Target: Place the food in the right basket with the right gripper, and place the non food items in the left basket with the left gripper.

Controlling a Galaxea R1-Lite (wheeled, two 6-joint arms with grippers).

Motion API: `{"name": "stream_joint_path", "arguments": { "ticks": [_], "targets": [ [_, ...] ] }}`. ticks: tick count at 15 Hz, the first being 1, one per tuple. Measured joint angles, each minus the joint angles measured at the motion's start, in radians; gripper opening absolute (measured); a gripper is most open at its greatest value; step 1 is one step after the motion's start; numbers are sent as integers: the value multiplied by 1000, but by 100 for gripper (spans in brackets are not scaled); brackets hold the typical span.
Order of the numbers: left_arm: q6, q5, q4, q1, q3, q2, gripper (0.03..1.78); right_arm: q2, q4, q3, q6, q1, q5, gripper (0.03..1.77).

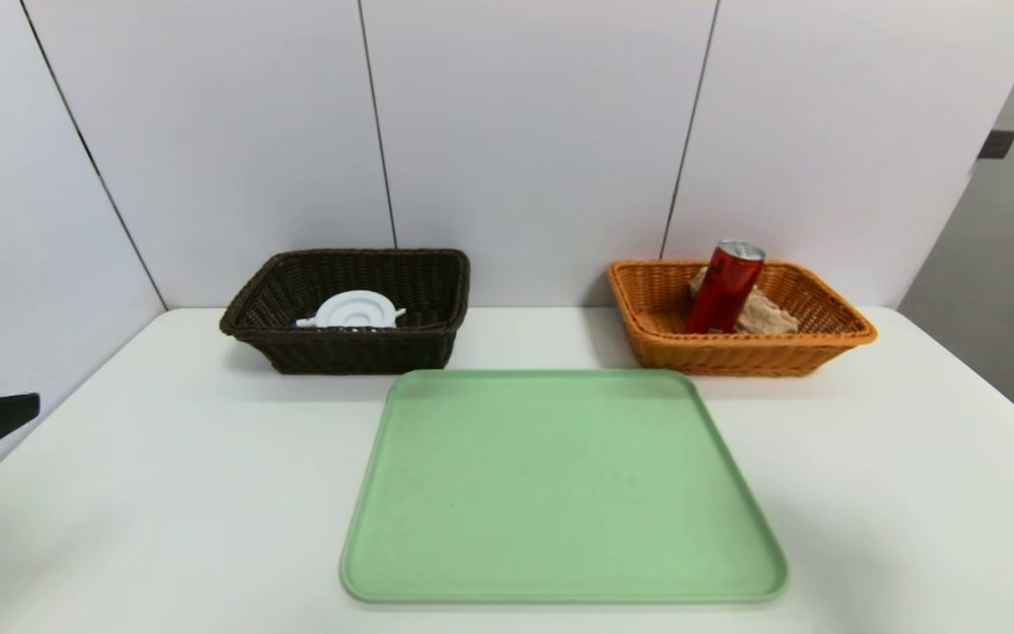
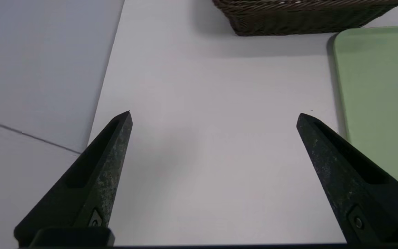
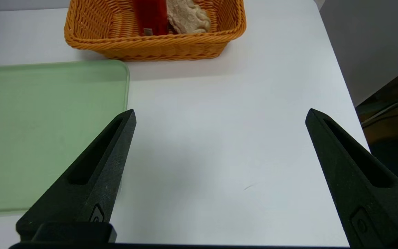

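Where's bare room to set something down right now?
The green tray is bare, as is the table either side of it. Crowded: the dark basket holds a white disc; the orange basket a red can.

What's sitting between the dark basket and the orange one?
Only bare white table lies between the dark basket and the orange basket, as the head view shows.

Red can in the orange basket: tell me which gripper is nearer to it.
Right. The right gripper hangs open over bare table in front of the orange basket holding the red can; the left gripper is open by the dark brown basket, across the green tray.
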Motion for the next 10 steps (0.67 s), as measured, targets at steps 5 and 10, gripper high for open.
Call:
{"name": "stream_joint_path", "arguments": {
  "ticks": [5, 10],
  "targets": [
    [1, -1, -1, 118, 193, -176, 169, -173, -1, 100, -3, 0, 6, 169],
    [1, -8, -1, 173, 376, -376, 169, -323, -5, 207, -8, 0, 5, 169]
  ]
}}
